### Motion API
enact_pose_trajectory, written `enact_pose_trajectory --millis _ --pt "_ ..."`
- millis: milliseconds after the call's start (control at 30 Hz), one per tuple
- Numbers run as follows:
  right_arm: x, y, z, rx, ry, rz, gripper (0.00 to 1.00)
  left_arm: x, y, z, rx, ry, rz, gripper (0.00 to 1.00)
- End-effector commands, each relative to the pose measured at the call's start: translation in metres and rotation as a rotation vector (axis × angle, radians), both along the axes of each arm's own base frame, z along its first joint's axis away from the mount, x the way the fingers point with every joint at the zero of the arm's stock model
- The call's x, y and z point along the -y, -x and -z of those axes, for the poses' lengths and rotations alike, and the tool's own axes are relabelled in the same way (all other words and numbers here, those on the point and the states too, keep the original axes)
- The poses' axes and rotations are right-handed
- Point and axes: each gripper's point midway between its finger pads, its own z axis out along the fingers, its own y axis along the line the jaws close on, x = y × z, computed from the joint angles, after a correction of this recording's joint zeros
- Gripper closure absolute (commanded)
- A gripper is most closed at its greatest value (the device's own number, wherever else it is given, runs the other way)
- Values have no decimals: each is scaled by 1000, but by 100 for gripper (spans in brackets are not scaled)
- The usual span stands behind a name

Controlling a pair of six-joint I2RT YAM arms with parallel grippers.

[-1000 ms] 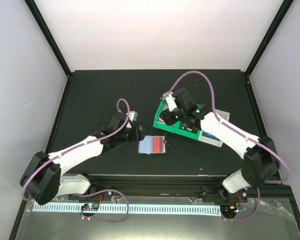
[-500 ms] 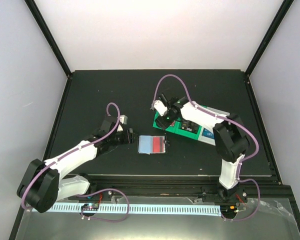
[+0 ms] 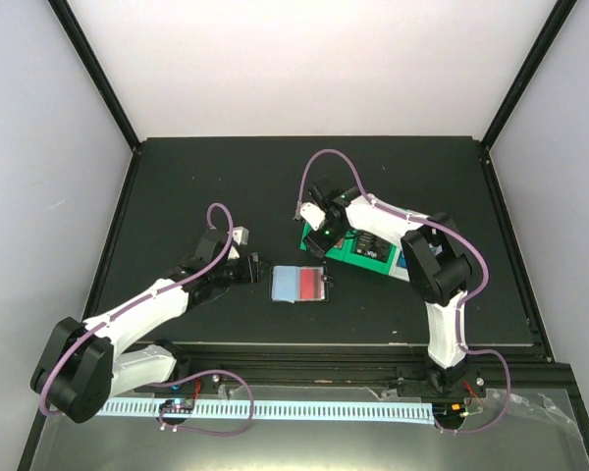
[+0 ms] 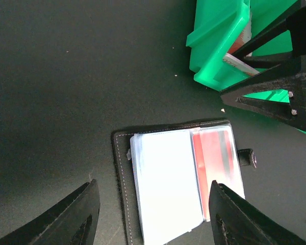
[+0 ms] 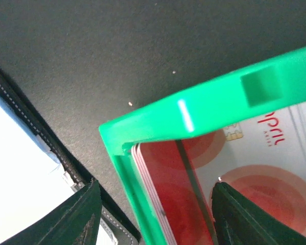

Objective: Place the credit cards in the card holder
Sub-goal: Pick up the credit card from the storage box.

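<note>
Since a second ago: right gripper (image 5: 158,219) swung to the left corner of the green plastic bin (image 5: 168,112), left gripper (image 3: 256,266) backed off. Both jaws spread, empty. Step: fetching from the red-and-white plastic cards (image 5: 219,178) in the bin; finger contact unclear. Next: pinch one, carry it to the open black folding card holder (image 4: 120,168), frame centre.

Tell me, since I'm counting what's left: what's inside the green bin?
A stack of red-and-white cards lies inside the bin. The top ones cover the rest, so the count cannot be told.

Matte black worktop (image 3: 206,177), bright green plastic bin (image 4: 217,30) right of centre, pale walls, black corner posts
</note>
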Motion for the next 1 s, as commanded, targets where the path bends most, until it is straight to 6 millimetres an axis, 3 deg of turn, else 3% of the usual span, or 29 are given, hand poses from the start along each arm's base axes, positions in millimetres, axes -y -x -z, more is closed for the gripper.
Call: enact_pose_trajectory --millis 0,367,967 --pt "-2 7 4 -59 -8 -22 40 -2 -4 -3 13 -4 -6 40" --pt "-6 15 -17 -80 -96 -40 48 -2 -3 0 7 -10 -1 41" --pt "-2 9 -28 -98 -152 -6 56 -2 -5 6 -8 -32 4 42"
